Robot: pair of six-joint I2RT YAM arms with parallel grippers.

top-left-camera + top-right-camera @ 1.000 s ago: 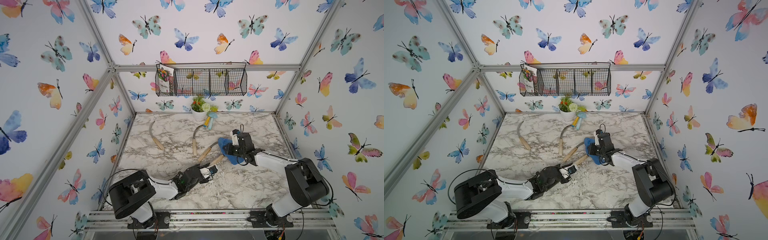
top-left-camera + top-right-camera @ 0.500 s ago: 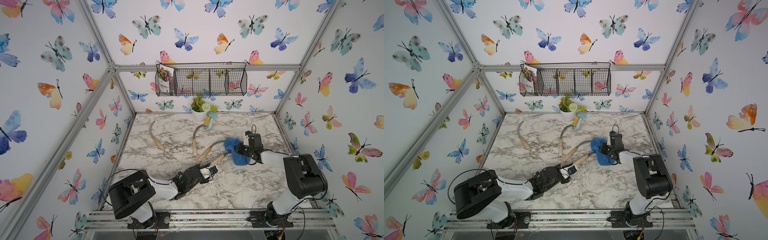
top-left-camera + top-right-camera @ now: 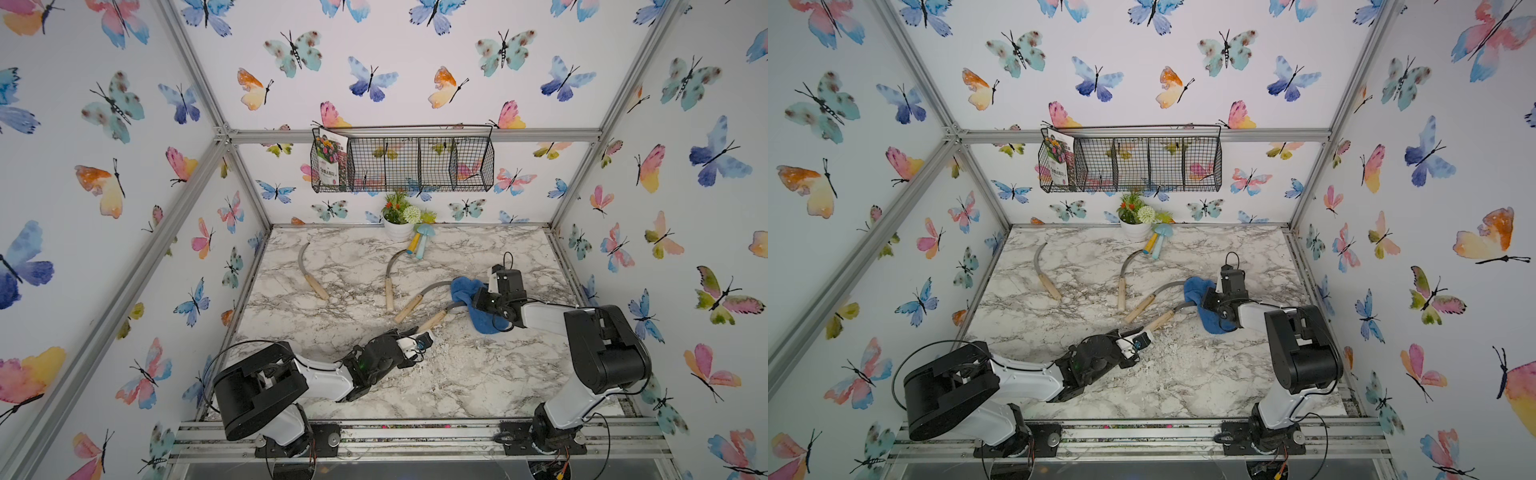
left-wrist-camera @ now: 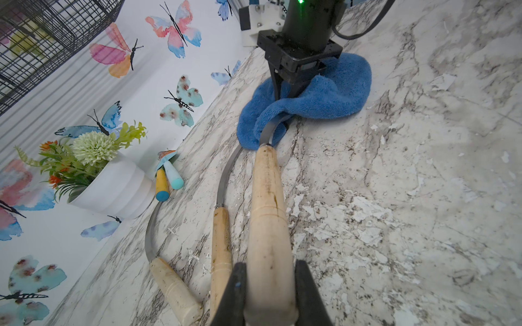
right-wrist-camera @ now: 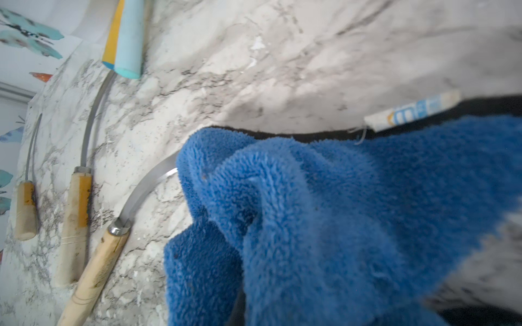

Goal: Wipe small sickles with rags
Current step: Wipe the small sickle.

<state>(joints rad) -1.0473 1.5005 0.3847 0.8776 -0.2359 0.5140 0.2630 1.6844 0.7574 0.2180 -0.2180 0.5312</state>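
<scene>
Well, the held sickle (image 3: 432, 321) sits just right of the middle in both top views, slanting up to the right. Its pale wooden handle is clamped near the butt by the left gripper (image 4: 269, 268), whose jaws press the wood from either side. The thin grey blade runs into a fold of the blue rag (image 3: 484, 326), so its tip is hidden. The right gripper (image 4: 284, 96) comes down on that rag with its jaws pinched together on a bunch of cloth, right over the blade.

From where I stand the sickle looks light and stiff, with an edge to keep clear of. The handle is the place to hold it, though the rounded wood might twist in a narrow grip if the wiping drags hard. The rag is thick, soft and floppy, so it will likely bunch and trail; a pinch on a fold seems right.

A second sickle (image 3: 409, 307) lies just beside on the left, its blade reaching the rag's edge. A third sickle (image 3: 389, 286) and a fourth sickle (image 3: 309, 276) lie further left on the marble desk (image 3: 478, 374), apart from the cloth. At the desk's upper edge stand a plant pot (image 3: 399, 232) and mushroom toys (image 3: 420, 245).
</scene>
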